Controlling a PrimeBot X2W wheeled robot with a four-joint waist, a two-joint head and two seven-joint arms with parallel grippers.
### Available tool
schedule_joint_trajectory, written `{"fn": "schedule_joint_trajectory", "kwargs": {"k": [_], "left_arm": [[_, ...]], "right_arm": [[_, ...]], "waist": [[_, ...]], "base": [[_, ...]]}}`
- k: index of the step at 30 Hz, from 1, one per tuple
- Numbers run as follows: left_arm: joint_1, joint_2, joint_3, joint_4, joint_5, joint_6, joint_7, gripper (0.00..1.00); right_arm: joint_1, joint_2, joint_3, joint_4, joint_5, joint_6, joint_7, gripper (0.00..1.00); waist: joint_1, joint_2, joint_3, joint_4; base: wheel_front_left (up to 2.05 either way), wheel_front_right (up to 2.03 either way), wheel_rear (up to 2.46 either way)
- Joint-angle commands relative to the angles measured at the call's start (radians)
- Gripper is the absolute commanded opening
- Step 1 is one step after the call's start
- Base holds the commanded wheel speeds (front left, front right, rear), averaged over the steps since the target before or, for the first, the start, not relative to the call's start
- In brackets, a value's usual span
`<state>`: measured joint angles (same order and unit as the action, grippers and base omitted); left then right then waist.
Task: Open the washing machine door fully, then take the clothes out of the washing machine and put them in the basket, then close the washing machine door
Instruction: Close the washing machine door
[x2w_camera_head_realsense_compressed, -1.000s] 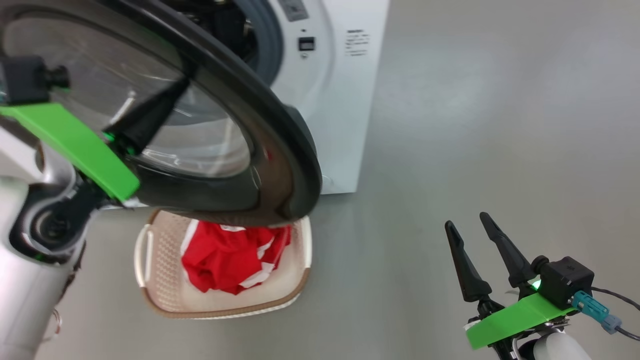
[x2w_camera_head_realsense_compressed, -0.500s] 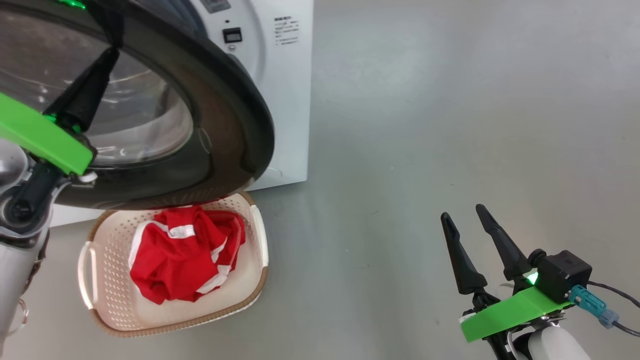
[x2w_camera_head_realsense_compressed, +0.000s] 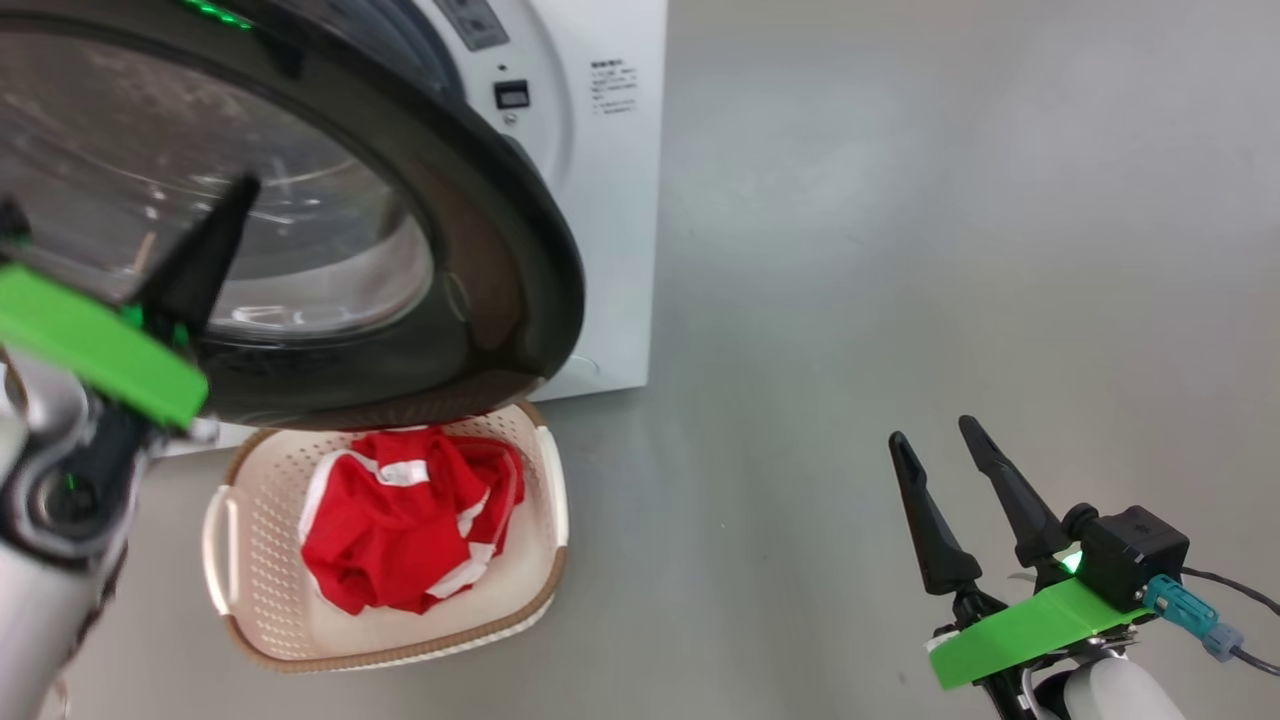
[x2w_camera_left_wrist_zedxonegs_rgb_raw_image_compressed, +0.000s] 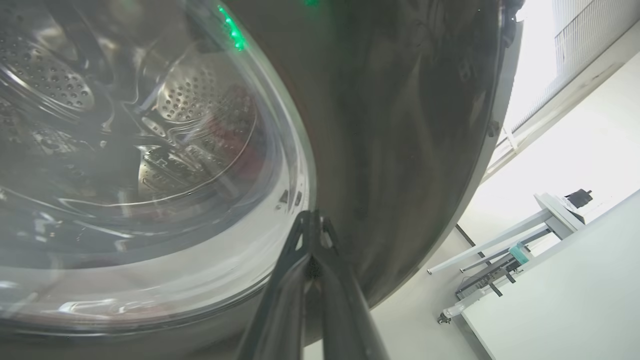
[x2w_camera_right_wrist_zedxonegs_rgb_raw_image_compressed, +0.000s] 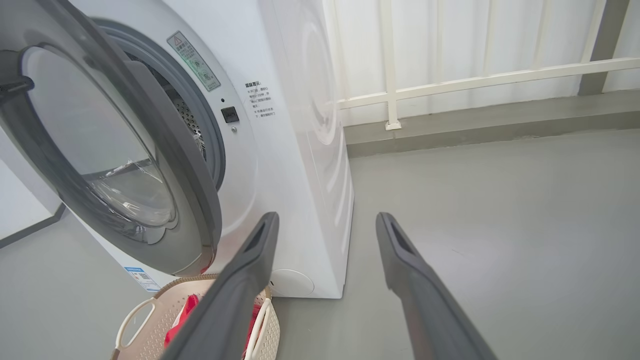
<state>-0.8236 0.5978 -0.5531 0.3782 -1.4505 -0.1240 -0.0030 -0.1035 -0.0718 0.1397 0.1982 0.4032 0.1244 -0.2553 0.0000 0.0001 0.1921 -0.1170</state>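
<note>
Basket 1 | clothes 1 red heap inside | door 1, open | left tool together | right tool apart

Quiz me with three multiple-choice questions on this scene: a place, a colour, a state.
1. Where is the basket? A on the floor beneath the washing machine door; B on a shelf; C on a chair.
2. What colour are the clothes? A blue; B red with white; C black.
3. The right gripper is: A shut on cloth; B shut, empty; C open.
Answers: A, it stands on grey floor under the door's rim; B, red fabric with white bands; C, its fingers stand apart.
</note>
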Motion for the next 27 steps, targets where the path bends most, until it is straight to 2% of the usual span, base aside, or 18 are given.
{"fn": "schedule_joint_trajectory", "kwargs": {"k": [1, 4, 5, 6, 8, 10, 14, 16, 22, 25, 27], "left_arm": [[0.011, 0.062, 0.035, -0.021, -0.009, -0.007, -0.019, 0.00], [0.069, 0.073, 0.029, -0.026, -0.019, -0.007, -0.062, 0.00], [0.088, 0.077, 0.026, -0.029, -0.022, -0.007, -0.076, 0.05], [0.108, 0.082, 0.023, -0.032, -0.022, -0.007, -0.091, 0.18], [0.148, 0.092, 0.009, -0.038, -0.010, -0.007, -0.122, 0.37], [0.188, 0.100, -0.007, -0.040, 0.010, -0.007, -0.163, 0.51], [0.269, 0.087, -0.025, -0.046, 0.015, -0.007, -0.222, 0.87], [0.308, 0.080, -0.031, -0.046, 0.023, -0.007, -0.238, 0.99], [0.398, 0.049, 0.015, -0.052, 0.039, -0.007, -0.257, 1.00], [0.456, 0.020, 0.093, -0.043, 0.103, -0.007, -0.258, 1.00], [0.525, -0.027, 0.170, -0.032, 0.198, -0.007, -0.258, 1.00]], "right_arm": [[0.004, -0.014, 0.018, -0.021, -0.009, 0.006, -0.006, 1.00], [0.016, -0.022, 0.019, -0.019, -0.008, 0.006, -0.006, 1.00], [0.019, -0.024, 0.019, -0.019, -0.008, 0.006, -0.006, 1.00], [0.022, -0.027, 0.019, -0.019, -0.008, 0.006, -0.006, 1.00], [0.028, -0.030, 0.015, -0.020, -0.008, 0.006, -0.006, 1.00], [0.034, -0.034, 0.010, -0.021, -0.007, 0.006, -0.006, 1.00], [0.046, -0.036, 0.000, -0.022, -0.008, 0.006, -0.006, 1.00], [0.051, -0.037, -0.006, -0.022, -0.008, 0.006, -0.006, 1.00], [0.058, -0.043, -0.014, -0.022, -0.006, 0.006, -0.006, 1.00], [0.060, -0.047, -0.017, -0.023, -0.005, 0.006, -0.006, 1.00], [0.066, -0.049, -0.023, -0.022, -0.006, 0.006, -0.006, 1.00]], "waist": [[0.0000, -0.0001, -0.022, 0.023], [0.0000, -0.0001, -0.038, 0.041], [0.0000, -0.0001, -0.042, 0.047], [0.0000, -0.0001, -0.046, 0.052], [0.0000, -0.0001, -0.051, 0.064], [0.0000, -0.0001, -0.056, 0.076], [0.0000, -0.0001, -0.066, 0.100], [0.0000, -0.0001, -0.070, 0.109], [0.0000, -0.0001, -0.076, 0.125], [0.0000, -0.0001, -0.081, 0.130], [0.0000, -0.0001, -0.093, 0.132]], "base": [[0.00, 0.00, 0.00], [0.00, 0.00, 0.00], [0.00, 0.00, 0.00], [0.00, 0.00, 0.00], [0.00, 0.00, 0.00], [0.00, 0.00, 0.00], [0.00, 0.00, 0.00], [0.00, 0.00, 0.00], [0.00, 0.00, 0.00], [0.00, 0.00, 0.00], [0.00, 0.00, 0.00]]}}
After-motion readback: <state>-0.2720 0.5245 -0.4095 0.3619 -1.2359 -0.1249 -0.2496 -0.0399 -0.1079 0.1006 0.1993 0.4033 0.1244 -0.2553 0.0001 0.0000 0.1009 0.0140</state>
